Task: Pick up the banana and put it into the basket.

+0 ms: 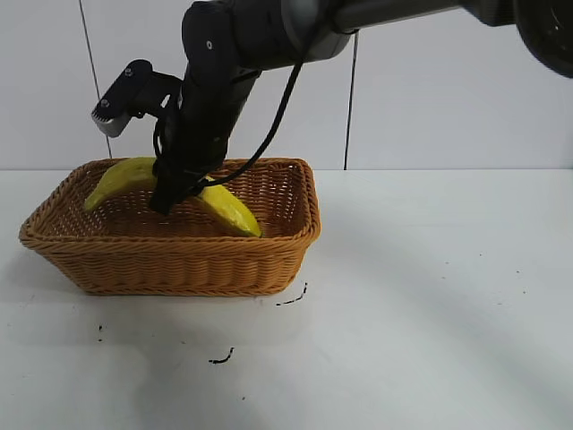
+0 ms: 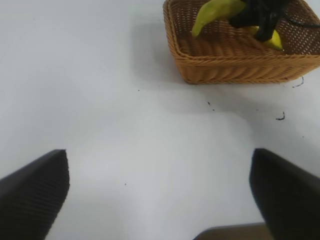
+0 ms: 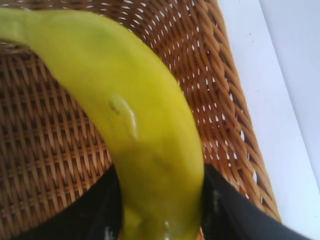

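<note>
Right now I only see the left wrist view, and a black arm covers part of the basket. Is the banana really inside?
Observer: Yes. The exterior view shows the banana with its lower end down inside the basket, near the right wall.
Operator: Whose arm is that?
Observer: It carries the right gripper and reaches in from that view's upper right. Your left gripper isn't in that view.
Operator: Is the banana bruised?
Observer: The right wrist view shows one small dent in its skin.
</note>
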Available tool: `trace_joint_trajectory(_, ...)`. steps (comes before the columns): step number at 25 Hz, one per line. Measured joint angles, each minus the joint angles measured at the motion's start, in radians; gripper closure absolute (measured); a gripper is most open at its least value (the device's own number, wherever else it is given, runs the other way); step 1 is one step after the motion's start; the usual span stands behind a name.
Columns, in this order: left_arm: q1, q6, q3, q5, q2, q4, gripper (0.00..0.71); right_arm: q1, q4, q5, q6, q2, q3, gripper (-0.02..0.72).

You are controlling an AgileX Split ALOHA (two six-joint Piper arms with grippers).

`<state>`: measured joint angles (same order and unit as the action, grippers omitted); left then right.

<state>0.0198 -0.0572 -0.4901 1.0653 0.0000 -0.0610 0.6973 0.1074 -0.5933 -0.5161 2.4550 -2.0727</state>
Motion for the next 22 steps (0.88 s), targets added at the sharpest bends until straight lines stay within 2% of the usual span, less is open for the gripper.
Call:
trace_joint_trajectory(2,0.0,0.0,0.0,0.0,0.0,0.0,0.015,0.0,0.0,-0.004,0.009,-0.002,0.0,0.064)
trace_joint_trajectory(5,0.0,0.0,0.0,0.0,0.0,0.0,0.015,0.0,0.0,-0.041,0.065,-0.024,0.0,0.023)
trace_joint_trajectory(10,0.0,0.0,0.0,0.0,0.0,0.0,0.015,0.0,-0.001,-0.153,0.292,-0.116,-0.037,0.014)
trace_joint_trajectory(14,0.0,0.0,0.0,0.0,0.0,0.0,0.015,-0.029,-0.039,-0.313,0.434,-0.165,-0.13,0.014)
trace_joint_trajectory(19,0.0,0.0,0.0,0.0,0.0,0.0,0.015,-0.139,-0.129,-0.54,0.479,-0.167,-0.224,0.014)
trace_joint_trajectory(22,0.0,0.0,0.0,0.0,0.0,0.0,0.015,-0.218,-0.151,-0.607,0.496,-0.167,-0.245,0.014)
